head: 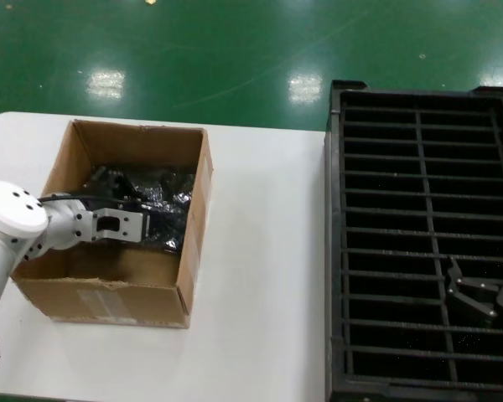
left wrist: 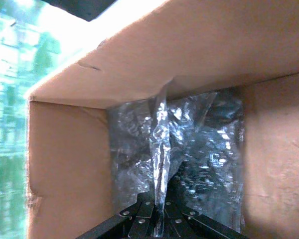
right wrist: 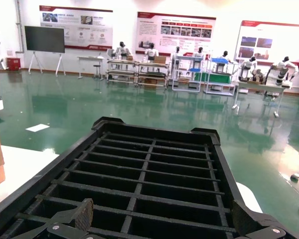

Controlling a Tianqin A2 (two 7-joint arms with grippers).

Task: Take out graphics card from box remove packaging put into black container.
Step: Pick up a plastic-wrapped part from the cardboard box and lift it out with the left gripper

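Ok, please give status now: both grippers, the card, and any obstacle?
Left gripper inside box, shut on packaging. Right gripper open above black container, waiting. Graphics card not discernible inside bag. No obstacle seen.

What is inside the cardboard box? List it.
The cardboard box holds crinkly translucent packaging, and the left gripper has its jaws shut on a pinched ridge of it. Whatever the bag wraps is covered and cannot be seen.

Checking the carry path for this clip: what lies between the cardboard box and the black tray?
In the head view, only a bare strip of white table separates the box from the black container; nothing stands on it.
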